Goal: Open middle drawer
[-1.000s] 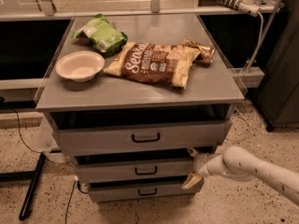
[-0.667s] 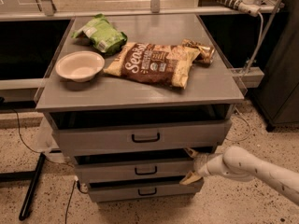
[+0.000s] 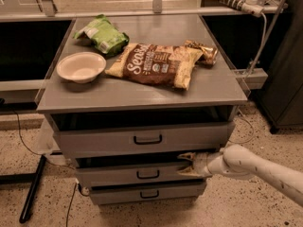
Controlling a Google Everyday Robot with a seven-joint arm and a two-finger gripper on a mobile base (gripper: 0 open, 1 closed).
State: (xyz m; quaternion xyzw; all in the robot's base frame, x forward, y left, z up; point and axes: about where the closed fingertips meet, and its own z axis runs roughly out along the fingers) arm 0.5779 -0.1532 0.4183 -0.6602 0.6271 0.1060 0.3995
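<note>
A black metal pole [image 3: 29, 193] leans on the speckled floor [image 3: 246, 207] left of the grey bench with three drawers [image 3: 142, 94]. Near the bench top's left edge sits a round cream bowl [image 3: 81, 67], upright. Behind it, toward the back left corner, lies a crumpled green snack bag [image 3: 102, 34]. A large brown and cream chip bag [image 3: 156, 65] lies flat across the middle of the top, its left end near the bowl. A small shiny brown packet [image 3: 204, 52] touches its far right end. Below the top, the uppermost grey drawer [image 3: 104, 142] shows a black bar handle. The middle drawer [image 3: 109, 175], grey and flat-fronted with a small black bar handle [image 3: 148, 174], sits just under it with a dark gap above its front. The lowest grey drawer [image 3: 118, 194] lies beneath. The hand [image 3: 185, 164], tan-tipped, is at the right end of the middle drawer's upper edge, its two fingers apart, one above the other. The white arm [image 3: 255, 167] reaches in from the lower right. A white power strip [image 3: 236, 1] rests at the upper right, well away from the bench.
</note>
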